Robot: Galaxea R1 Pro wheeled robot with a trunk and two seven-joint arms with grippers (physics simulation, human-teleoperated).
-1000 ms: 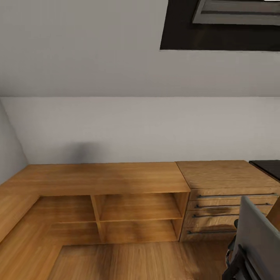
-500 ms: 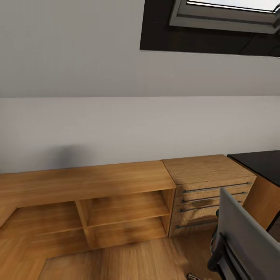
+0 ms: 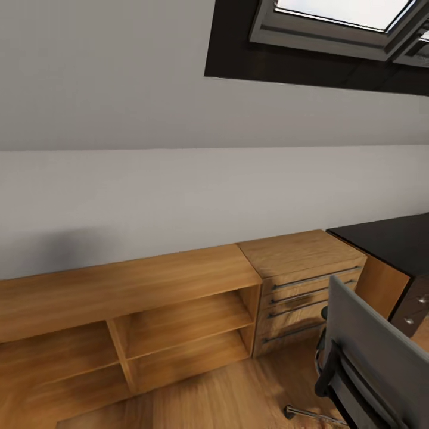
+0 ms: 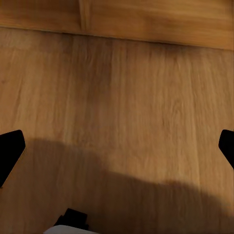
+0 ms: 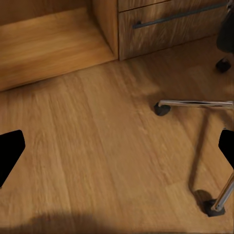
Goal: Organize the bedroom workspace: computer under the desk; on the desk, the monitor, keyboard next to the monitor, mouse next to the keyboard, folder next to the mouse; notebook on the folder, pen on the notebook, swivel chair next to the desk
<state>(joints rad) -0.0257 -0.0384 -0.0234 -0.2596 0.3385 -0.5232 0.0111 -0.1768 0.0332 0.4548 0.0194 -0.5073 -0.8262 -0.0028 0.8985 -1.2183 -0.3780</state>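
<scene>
The swivel chair stands at the lower right of the head view with its grey back toward me, hiding its seat. Its chrome star base and black casters rest on the wooden floor in the right wrist view. A corner of the black desk reaches in from the right, with black drawers and silver knobs under it. My left gripper hangs open over bare floor. My right gripper is open too, above the floor just short of the chair's base.
Low wooden shelving runs along the white wall. A wooden drawer unit with long metal handles sits between it and the desk. A skylight is set in the sloped ceiling. Wooden floor lies open before the shelving.
The head camera has swung to the right, so the shelving and drawer unit have slid left in the picture. More of the desk and the chair has come into view.
</scene>
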